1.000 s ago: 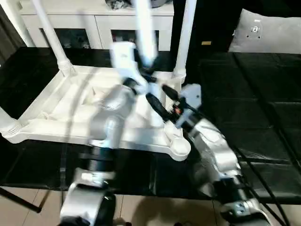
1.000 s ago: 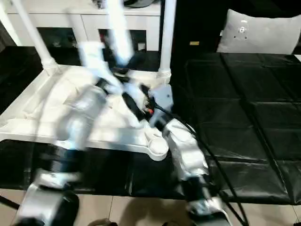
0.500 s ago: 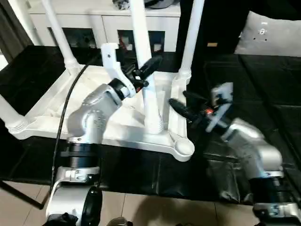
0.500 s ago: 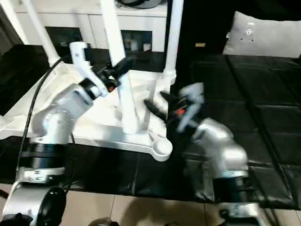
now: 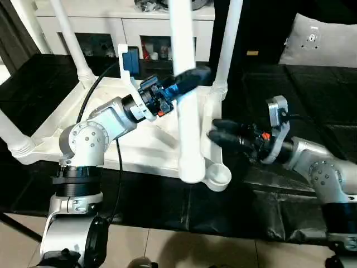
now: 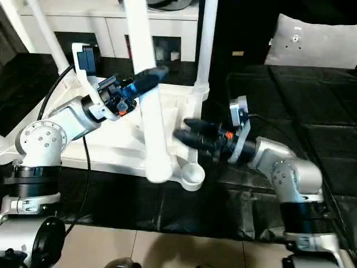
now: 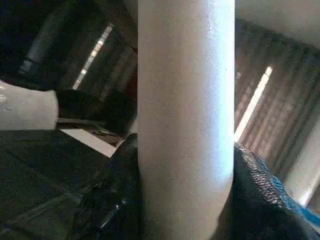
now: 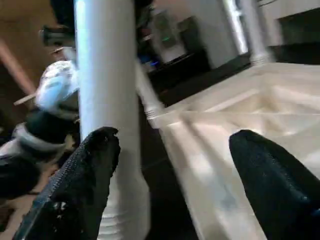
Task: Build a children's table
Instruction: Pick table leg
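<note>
Leg (image 5: 186, 100) stands clamped upright in left tool (image 5: 187, 80); right tool (image 5: 218, 132), spread empty, sits just beside it.

- The white table top (image 5: 111, 125) is seen lying upside down on a black surface (image 5: 290, 89), its ribbed underside facing up.
- Three legs are seen standing upright in corner sockets: one at the far left (image 5: 70, 39), one at the far right (image 5: 226, 44), one at the near left (image 5: 10, 134).
- A fourth leg (image 5: 187, 100) is held roughly upright by the left gripper (image 5: 192, 75), whose black fingers are clamped round its shaft.
- The leg's lower end is seen just beside the empty near-right socket (image 5: 218, 176).
- The right gripper (image 5: 215, 129) is held near that socket, its fingers spread and grasping nothing.
- A white cabinet (image 5: 111, 25) is seen behind.
</note>
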Tool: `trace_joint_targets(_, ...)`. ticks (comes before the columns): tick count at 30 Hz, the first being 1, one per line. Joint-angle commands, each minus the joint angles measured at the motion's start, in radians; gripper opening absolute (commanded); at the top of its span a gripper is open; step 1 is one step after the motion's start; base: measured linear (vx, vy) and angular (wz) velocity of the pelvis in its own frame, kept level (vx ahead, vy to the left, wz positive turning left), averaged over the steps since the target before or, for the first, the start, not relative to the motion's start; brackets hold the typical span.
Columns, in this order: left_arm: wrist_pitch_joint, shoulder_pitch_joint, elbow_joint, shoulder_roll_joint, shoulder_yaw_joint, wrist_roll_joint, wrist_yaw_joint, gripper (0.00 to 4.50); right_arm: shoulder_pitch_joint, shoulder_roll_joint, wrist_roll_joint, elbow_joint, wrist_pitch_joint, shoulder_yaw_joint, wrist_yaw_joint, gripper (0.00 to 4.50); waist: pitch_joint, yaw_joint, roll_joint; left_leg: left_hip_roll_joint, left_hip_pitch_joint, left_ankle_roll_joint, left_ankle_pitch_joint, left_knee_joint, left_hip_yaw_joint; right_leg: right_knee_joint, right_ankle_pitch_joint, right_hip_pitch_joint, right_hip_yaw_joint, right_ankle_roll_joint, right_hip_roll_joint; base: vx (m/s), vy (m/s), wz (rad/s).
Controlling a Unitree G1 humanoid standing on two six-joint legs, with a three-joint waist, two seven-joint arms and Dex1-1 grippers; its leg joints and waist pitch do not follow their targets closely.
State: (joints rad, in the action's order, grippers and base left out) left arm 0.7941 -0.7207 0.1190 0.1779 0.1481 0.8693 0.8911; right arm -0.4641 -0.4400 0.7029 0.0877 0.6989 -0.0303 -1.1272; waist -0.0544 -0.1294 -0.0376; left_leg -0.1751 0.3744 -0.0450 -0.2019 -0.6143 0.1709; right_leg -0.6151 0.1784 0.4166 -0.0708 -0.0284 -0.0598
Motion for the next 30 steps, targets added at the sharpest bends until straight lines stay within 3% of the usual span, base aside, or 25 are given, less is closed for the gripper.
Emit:
trace_joint_targets(1,0.002,-0.017,-0.029,0.007,-0.014,0.001,0.014,1.82,-0.018,-0.006,0.011,-0.027,0.008,0.009,-0.018,3.87,0.076,-0.006,0.018,-0.043,-0.003,0.076,-0.036,0.056,-0.012,0.07,0.202,-0.069,0.046,-0.179,-0.079,0.0,0.0,0.0)
trace_joint_targets(7,-0.046,-0.013,-0.031,0.004,-0.079,-0.064,0.031,1.82,-0.039,0.026,0.001,-0.037,0.016,0.081,-0.056,3.87,0.076,-0.013,0.017,-0.045,-0.004,0.066,-0.037,0.058,-0.014,0.072,0.214,-0.068,0.047,-0.164,-0.08,0.0,0.0,0.0)
trace_joint_targets(9,-0.059,-0.011,-0.028,-0.003,-0.085,-0.076,0.027,1.82,-0.035,0.042,-0.019,-0.035,0.007,0.108,-0.054,3.51,0.077,-0.015,0.019,-0.046,-0.003,0.062,-0.031,0.058,-0.015,0.07,0.204,-0.068,0.048,-0.167,-0.081,0.0,0.0,0.0)
trace_joint_targets(11,-0.062,-0.011,-0.027,-0.005,-0.086,-0.079,0.026,1.82,-0.034,0.045,-0.025,-0.034,0.003,0.116,-0.055,3.51,0.078,-0.015,0.018,-0.047,-0.003,0.058,-0.028,0.059,-0.015,0.067,0.191,-0.068,0.048,-0.169,-0.081,0.0,0.0,0.0)
trace_joint_targets(13,-0.065,-0.009,-0.029,-0.006,-0.091,-0.082,0.026,1.82,-0.032,0.051,-0.018,-0.034,0.011,0.123,-0.062,3.16,0.078,-0.016,0.019,-0.045,-0.003,0.058,-0.032,0.058,-0.014,0.067,0.185,-0.069,0.048,-0.17,-0.081,0.0,0.0,0.0)
trace_joint_targets(16,-0.07,-0.007,-0.03,-0.003,-0.098,-0.081,0.028,1.82,-0.033,0.051,-0.016,-0.034,0.016,0.13,-0.066,3.03,0.078,-0.016,0.017,-0.045,-0.002,0.056,-0.034,0.058,-0.015,0.068,0.191,-0.069,0.048,-0.166,-0.081,0.0,0.0,0.0)
trace_joint_targets(25,-0.091,-0.008,-0.016,-0.004,-0.104,-0.1,0.032,1.82,-0.028,0.046,-0.037,-0.025,0.007,0.153,-0.065,2.1,0.078,-0.016,0.016,-0.045,-0.003,0.051,-0.035,0.059,-0.015,0.068,0.191,-0.069,0.048,-0.163,-0.08,0.0,0.0,0.0)
trace_joint_targets(30,-0.096,-0.002,-0.018,-0.005,-0.113,-0.111,0.027,1.82,-0.023,0.062,-0.076,-0.016,-0.018,0.177,-0.042,1.94,0.078,-0.015,0.016,-0.044,-0.003,0.05,-0.037,0.058,-0.015,0.067,0.189,-0.069,0.048,-0.165,-0.081,0.0,0.0,0.0)
